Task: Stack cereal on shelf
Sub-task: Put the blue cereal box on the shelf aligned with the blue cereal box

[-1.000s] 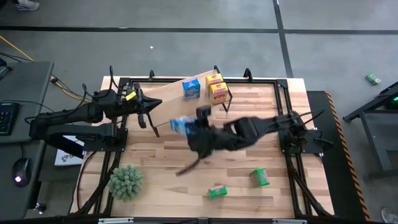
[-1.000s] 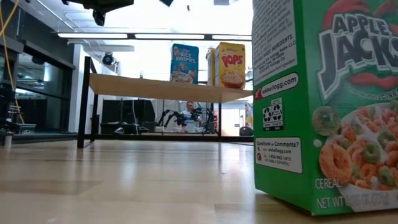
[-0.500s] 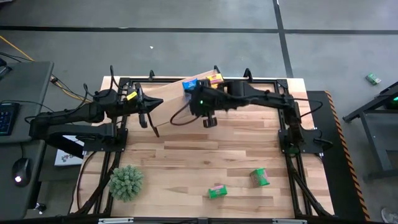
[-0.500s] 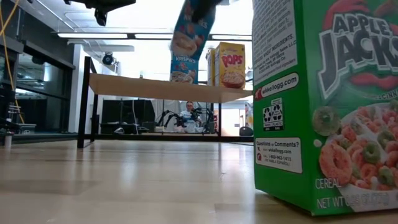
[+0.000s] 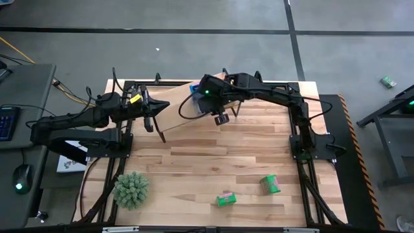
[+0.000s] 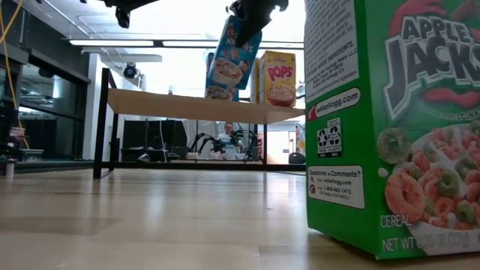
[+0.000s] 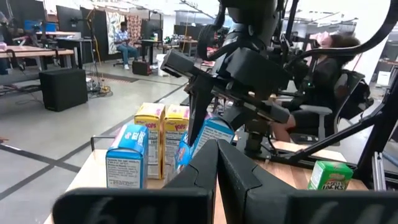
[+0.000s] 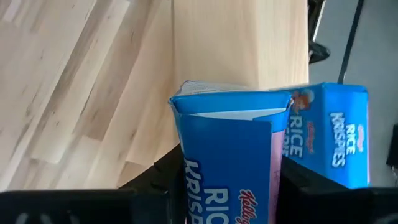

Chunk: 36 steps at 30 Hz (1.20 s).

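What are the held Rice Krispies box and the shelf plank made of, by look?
Rice Krispies box in the right hand: looks like thin printed card, slightly glossy, with folded top flaps. Shelf plank: pale wood, matte, faint grain; solid or veneer unclear.

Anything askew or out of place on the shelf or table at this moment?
The blue Rice Krispies carton held in the right gripper hangs tilted above the shelf, not yet set down. Two green cartons lie on the table, unstacked.
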{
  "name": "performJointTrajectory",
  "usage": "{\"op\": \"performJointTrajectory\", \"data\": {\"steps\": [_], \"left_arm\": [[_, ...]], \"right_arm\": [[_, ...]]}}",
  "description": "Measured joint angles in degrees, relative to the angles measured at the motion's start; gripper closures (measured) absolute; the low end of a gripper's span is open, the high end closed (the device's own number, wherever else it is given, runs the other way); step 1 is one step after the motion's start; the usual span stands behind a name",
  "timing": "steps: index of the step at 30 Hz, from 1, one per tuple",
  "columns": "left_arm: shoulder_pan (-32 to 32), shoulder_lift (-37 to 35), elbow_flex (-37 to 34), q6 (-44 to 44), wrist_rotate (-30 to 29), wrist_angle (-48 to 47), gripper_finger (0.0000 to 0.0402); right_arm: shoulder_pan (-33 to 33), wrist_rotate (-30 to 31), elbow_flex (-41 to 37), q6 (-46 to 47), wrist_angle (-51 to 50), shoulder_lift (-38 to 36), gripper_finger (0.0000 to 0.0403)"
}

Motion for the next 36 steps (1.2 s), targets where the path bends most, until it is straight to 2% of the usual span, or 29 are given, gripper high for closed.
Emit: {"op": "performJointTrajectory", "data": {"steps": [10,22,31,36], "left_arm": [[0.00,2.56,0.00,-1.46,-0.31,0.00,0.0398],[0.00,4.28,-0.02,-1.55,-0.37,0.07,0.0398],[-0.01,4.27,-0.01,-1.55,-0.46,0.07,0.0398],[0.00,4.26,0.00,-1.53,-0.46,0.07,0.0398]], "right_arm": [[-1.75,-0.14,0.00,-4.52,0.66,3.18,0.0265],[-1.69,-0.35,0.00,-1.36,2.39,3.38,0.0262],[-1.69,1.37,0.00,-1.21,2.37,3.39,0.0186],[-1.69,2.57,0.00,-2.36,2.71,3.39,0.0168]]}}
